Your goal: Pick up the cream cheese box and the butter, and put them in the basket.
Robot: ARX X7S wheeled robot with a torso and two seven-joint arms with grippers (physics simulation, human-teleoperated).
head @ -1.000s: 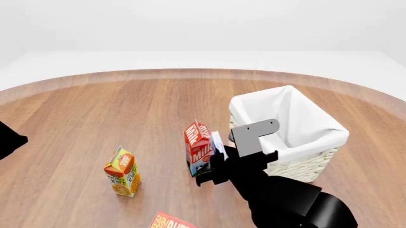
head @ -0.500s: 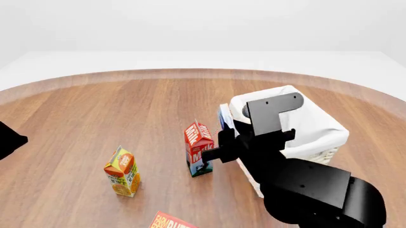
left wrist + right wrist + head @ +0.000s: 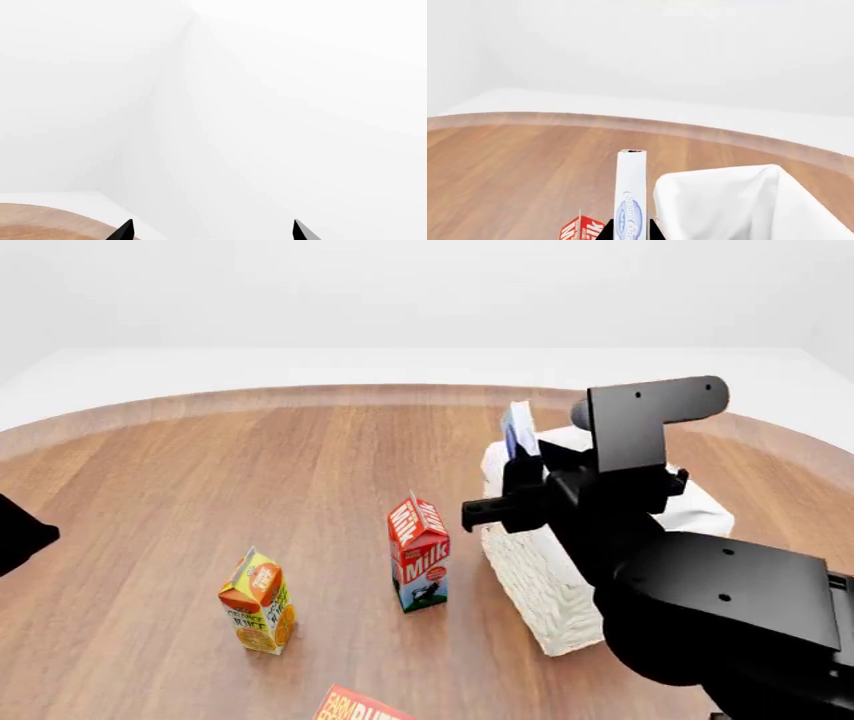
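The cream cheese box (image 3: pixel 518 429), thin and white with a blue oval logo, stands on edge in my right gripper (image 3: pixel 523 472), which is shut on it. It hangs above the near left rim of the white basket (image 3: pixel 534 575). In the right wrist view the cream cheese box (image 3: pixel 631 192) rises between the black fingertips (image 3: pixel 656 231), next to the basket's cloth liner (image 3: pixel 727 200). The butter (image 3: pixel 360 705) lies flat at the head view's bottom edge, partly cut off. My left gripper (image 3: pixel 212 235) is open, faces a white wall and holds nothing.
A red-and-white milk carton (image 3: pixel 419 552) stands just left of the basket. An orange juice carton (image 3: pixel 259 602) stands farther left. Part of my left arm (image 3: pixel 20 530) shows at the left edge. The round wooden table (image 3: pixel 267 460) curves away behind.
My right gripper has lifted the cream cheese box from beside the milk carton, up and away to the basket's rim. Cartons, butter and left arm have not moved.
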